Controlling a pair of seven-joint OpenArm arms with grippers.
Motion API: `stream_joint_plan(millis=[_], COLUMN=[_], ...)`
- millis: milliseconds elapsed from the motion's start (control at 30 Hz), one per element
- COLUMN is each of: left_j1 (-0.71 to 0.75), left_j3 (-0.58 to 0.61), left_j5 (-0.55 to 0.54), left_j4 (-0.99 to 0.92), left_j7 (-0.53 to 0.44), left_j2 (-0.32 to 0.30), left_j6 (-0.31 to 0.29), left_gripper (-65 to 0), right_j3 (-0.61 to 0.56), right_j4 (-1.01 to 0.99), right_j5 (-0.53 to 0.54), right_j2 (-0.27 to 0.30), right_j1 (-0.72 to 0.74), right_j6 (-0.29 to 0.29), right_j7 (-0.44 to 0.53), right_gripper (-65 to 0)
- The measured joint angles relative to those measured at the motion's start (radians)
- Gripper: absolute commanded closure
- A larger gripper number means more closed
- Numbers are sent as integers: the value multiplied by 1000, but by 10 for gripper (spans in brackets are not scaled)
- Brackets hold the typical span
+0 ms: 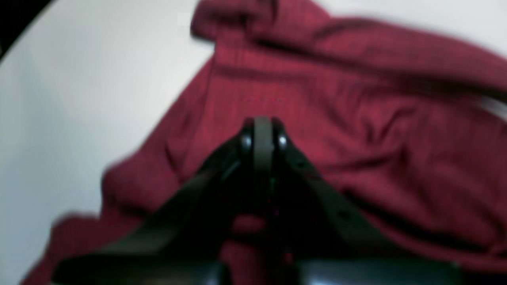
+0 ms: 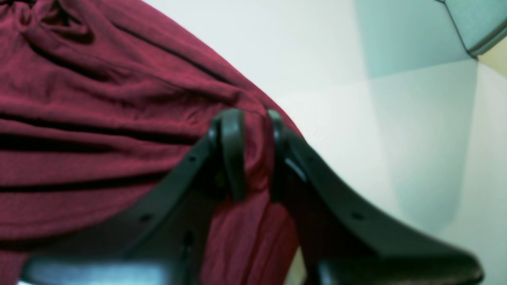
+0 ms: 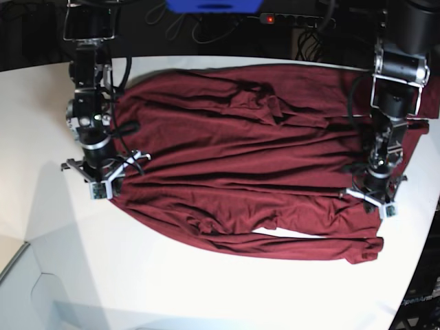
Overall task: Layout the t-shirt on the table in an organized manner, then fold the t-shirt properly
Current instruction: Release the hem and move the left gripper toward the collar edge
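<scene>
shirt [image 3: 240,158]: spread wrinkled mid-frame on desk [image 3: 172,289] | left tool [image 1: 262,128]: closed, empty, above cloth | right tool [image 2: 253,130]: pinching shirt edge

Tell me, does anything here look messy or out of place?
Yes: the t-shirt lies stretched sideways on the table but heavily creased, with bunched folds near its upper middle and a curled lower edge showing a white sliver of tabletop.

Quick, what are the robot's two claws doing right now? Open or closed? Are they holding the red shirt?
Left gripper: closed above the t-shirt; whether it pinches any cloth cannot be told.
Right gripper: closed on a fold at the t-shirt's edge.
</scene>
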Motion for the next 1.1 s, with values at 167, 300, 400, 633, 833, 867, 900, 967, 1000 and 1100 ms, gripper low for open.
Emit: stream_joint_plan(millis=[167, 300, 400, 633, 833, 867, 900, 967, 1000, 1100], left_j1=[-62, -87, -101, -237, -254, -250, -246, -227, -216, -167], left_j3=[3, 2, 2, 2, 2, 2, 2, 2, 2, -3], left_j5=[0, 0, 0, 2, 3, 2, 2, -2, -4, -5], left_j4=[-142, -194, -208, -192, -193, -193, -195, -194, -193, -192], left_j7=[-44, -68, -95, -124, -118, -116, -113, -120, -124, -110], left_j2=[0, -8, -10, -27, -24, -23, -22, -23, -23, -23], left_j6=[-5, -5, 0, 2, -1, -1, -1, 2, 1, -1], left_gripper=[-2, -2, -2, -2, -2, -2, -2, -2, -2, -2], right_j3=[0, 0, 0, -1, 5, 12, 26, 56, 71, 106], right_j4=[0, -1, -4, -72, -113, -113, -113, -113, -113, -113], right_j5=[0, 0, 0, 2, 1, 0, 0, 0, 0, 1], right_j2=[1, 0, 0, 15, 58, 62, 64, 64, 64, 68], right_j1=[-7, -7, -7, -9, -21, -21, -21, -19, -21, -32], right_j6=[0, 0, 0, 1, 1, 1, 0, 0, 1, 1], right_j7=[-2, 0, 0, -3, -3, -3, -3, 0, 3, -3], right_gripper=[-83, -83, -85, -82, -81, -81, -81, -81, -81, -81])
